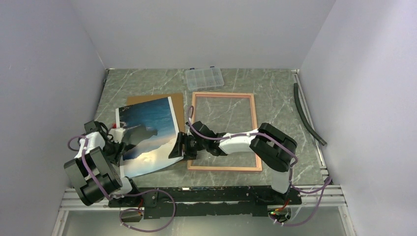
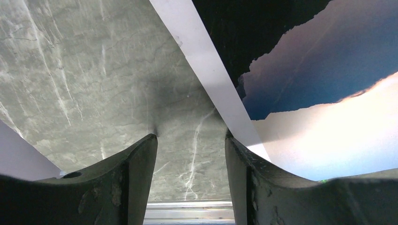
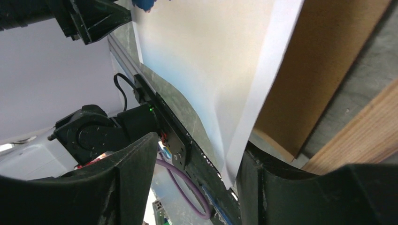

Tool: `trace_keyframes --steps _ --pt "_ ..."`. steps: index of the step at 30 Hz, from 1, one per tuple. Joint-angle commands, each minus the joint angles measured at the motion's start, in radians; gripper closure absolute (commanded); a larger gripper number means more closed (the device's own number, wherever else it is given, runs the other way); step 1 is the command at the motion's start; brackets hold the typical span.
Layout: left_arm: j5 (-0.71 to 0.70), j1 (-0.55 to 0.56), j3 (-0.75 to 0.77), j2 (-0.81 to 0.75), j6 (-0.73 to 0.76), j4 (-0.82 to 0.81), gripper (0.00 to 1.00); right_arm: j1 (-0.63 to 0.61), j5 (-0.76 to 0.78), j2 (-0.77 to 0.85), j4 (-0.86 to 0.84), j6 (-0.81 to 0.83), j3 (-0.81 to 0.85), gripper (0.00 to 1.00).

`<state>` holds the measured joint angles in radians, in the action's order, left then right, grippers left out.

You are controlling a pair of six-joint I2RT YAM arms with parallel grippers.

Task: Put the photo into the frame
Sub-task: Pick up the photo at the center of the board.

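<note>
Between the fingers of the left gripper [image 2: 190, 138] only the grey marbled table [image 2: 94, 70] shows; its jaws stand apart with nothing clamped. The photo [image 2: 305, 70], with its dark mountains, blue sea and pale sky, lies to the outer side of the right-hand finger in that wrist view. Its white border runs down to that finger's tip, and whether the two touch I cannot tell. From above, this gripper sits at the photo's left edge, and the right gripper [image 3: 199, 140] sits at the opposite edge, near the photo's front right corner. The right jaws also stand apart, clamped on nothing. The photo's white-bordered edge comes down into the gap between them, close to the right-hand finger in that wrist view, and the sheet's near edge curves there rather than lying flat. Just outside that finger a brown board [image 3: 300, 70] shows from under the photo, and past it is a strip of the wood-coloured edge of the frame [image 3: 366, 136]. Seen from above, the frame lies flat on the table under the right arm, on the wrist side of the jaws, with the table showing through its pane. The photo lies beside it and outside it, partly over the brown board. A small clear plastic box [image 1: 203, 77] sits just beyond the frame's far edge.
</note>
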<state>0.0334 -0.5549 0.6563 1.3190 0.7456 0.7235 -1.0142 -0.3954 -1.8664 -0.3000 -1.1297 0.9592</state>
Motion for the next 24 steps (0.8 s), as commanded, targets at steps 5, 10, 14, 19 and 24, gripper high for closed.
trace_keyframes --steps 5,10,14,19,24 --pt "0.043 0.004 -0.01 -0.014 0.018 0.016 0.4 0.003 0.038 0.038 -0.028 0.007 0.001 0.56" --pt "0.061 0.004 0.036 -0.011 0.003 0.051 0.37 0.002 0.084 0.059 0.119 0.103 0.085 0.93" --pt "0.094 0.004 0.138 -0.01 -0.027 0.122 0.26 0.003 0.148 0.118 0.265 0.231 0.183 1.0" --pt "0.155 0.003 0.283 -0.018 -0.087 0.217 0.06 0.005 0.297 0.282 0.477 0.39 0.268 1.0" --pt "0.186 0.003 0.378 0.006 -0.116 0.257 0.06 0.008 0.517 0.422 0.832 0.57 0.461 1.0"
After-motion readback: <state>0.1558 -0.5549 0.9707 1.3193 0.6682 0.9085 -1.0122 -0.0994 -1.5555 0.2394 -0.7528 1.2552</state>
